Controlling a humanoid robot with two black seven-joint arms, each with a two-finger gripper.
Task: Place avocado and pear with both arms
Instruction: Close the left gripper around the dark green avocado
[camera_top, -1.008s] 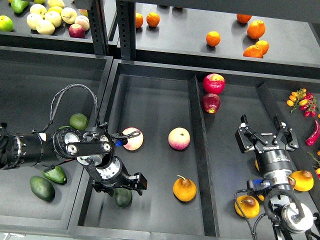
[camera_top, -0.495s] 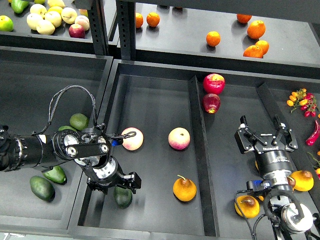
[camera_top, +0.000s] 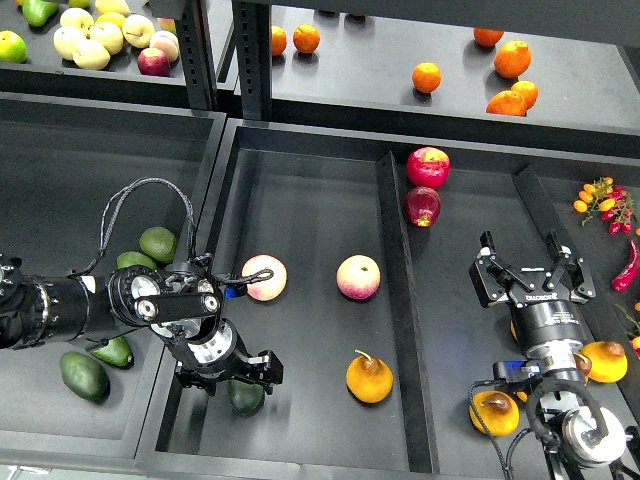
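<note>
Our left gripper (camera_top: 238, 372) sits over the dark avocado (camera_top: 245, 397) near the middle tray's front-left corner; whether its jaws grip we cannot tell. The pear (camera_top: 369, 378) lies just beside, toward the tray's front. Our right gripper (camera_top: 532, 272) hovers spread wide, empty.

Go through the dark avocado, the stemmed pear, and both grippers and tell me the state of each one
Very dark green egg-shaped avocado: lying in the middle tray, under the left gripper.
Squat orange-yellow pear with curved stem: resting in the same tray, untouched.
Left gripper: down over the avocado; grip unclear.
Right gripper: open, empty.
</note>
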